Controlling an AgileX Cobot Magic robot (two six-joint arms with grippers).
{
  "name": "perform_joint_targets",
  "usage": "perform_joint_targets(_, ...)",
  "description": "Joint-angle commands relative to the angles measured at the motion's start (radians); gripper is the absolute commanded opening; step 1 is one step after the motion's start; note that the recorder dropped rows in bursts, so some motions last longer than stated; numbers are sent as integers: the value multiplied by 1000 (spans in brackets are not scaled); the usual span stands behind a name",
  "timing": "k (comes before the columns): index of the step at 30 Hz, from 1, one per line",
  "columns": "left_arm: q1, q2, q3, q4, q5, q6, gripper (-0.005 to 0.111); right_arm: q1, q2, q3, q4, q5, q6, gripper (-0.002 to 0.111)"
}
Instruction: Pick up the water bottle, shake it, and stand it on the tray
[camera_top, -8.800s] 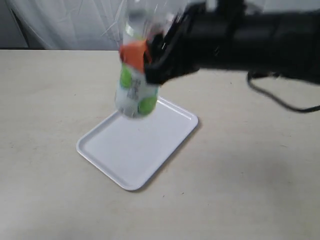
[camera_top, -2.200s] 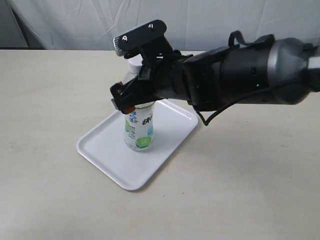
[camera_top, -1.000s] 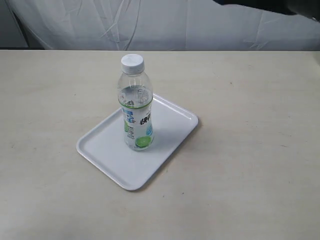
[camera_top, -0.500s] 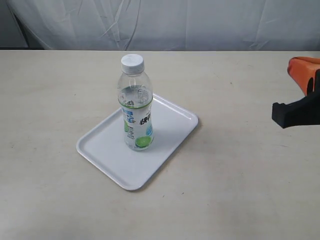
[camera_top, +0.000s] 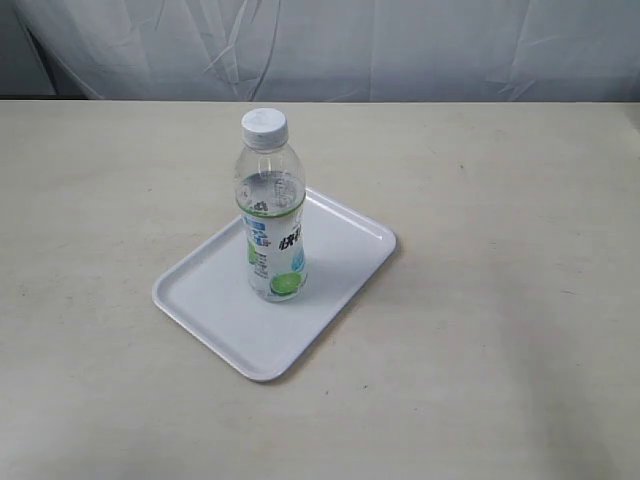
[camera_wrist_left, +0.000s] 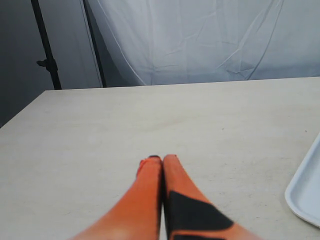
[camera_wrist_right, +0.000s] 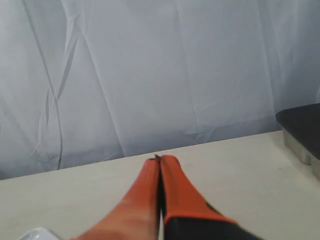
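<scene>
The water bottle (camera_top: 271, 210), clear with a white cap and a lime label, stands upright on the white tray (camera_top: 215, 310) in the exterior view, near the tray's middle. No arm shows in that view. In the left wrist view my left gripper (camera_wrist_left: 161, 159) has its orange fingers pressed together over bare table, with a corner of the tray (camera_wrist_left: 307, 195) off to one side. In the right wrist view my right gripper (camera_wrist_right: 160, 159) is likewise shut with nothing between its fingers, and the bottle is out of that view.
A white curtain (camera_top: 330, 45) hangs behind the beige table (camera_top: 500, 330). A dark stand (camera_wrist_left: 47, 50) rises beyond the table's far corner in the left wrist view. A dark raised block (camera_wrist_right: 302, 127) sits at the table's edge in the right wrist view.
The right arm held the bottle over the tray, set it down upright, let go and withdrew to the right. Half a second ago its tip still showed at the right edge; now it is gone.
</scene>
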Motion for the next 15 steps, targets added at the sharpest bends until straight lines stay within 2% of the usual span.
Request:
perform_joint_targets(1, 0, -5, 2, 3, -3, -4, 0, -217, -137, 116, -9, 199, 15, -1)
perform_joint_targets(4, 0, -5, 2, 3, -3, -4, 0, -264, -206, 194, -9, 259, 18, -1)
perform_joint_targets(5, 0, -5, 2, 3, -3, -4, 0, -267, -221, 211, -65, 282, 63, -1)
perform_joint_targets(6, 0, -5, 2, 3, -3, -4, 0, -271, -230, 215, -206, 292, 147, -1)
perform_joint_targets(7, 0, -5, 2, 3, -3, -4, 0, -285, -234, 215, -382, 313, 321, -1)
perform_joint_targets(9, 0, -5, 2, 3, -3, -4, 0, -312, -241, 212, -551, 354, 438, -1)
perform_joint_targets(10, 0, -5, 2, 3, -3, -4, 0, -335, -245, 209, -742, 382, 616, -1)
perform_joint_targets(11, 0, -5, 2, 3, -3, -4, 0, -346, -245, 209, -844, 391, 720, -1)
perform_joint_targets(12, 0, -5, 2, 3, -3, -4, 0, -363, -245, 209, -1121, 420, 1011, -1)
perform_joint_targets(14, 0, -5, 2, 3, -3, -4, 0, -374, -258, 209, -1417, 478, 1318, -1)
perform_joint_targets(15, 0, -5, 2, 3, -3, -4, 0, -374, -267, 209, -1472, 499, 1367, -1)
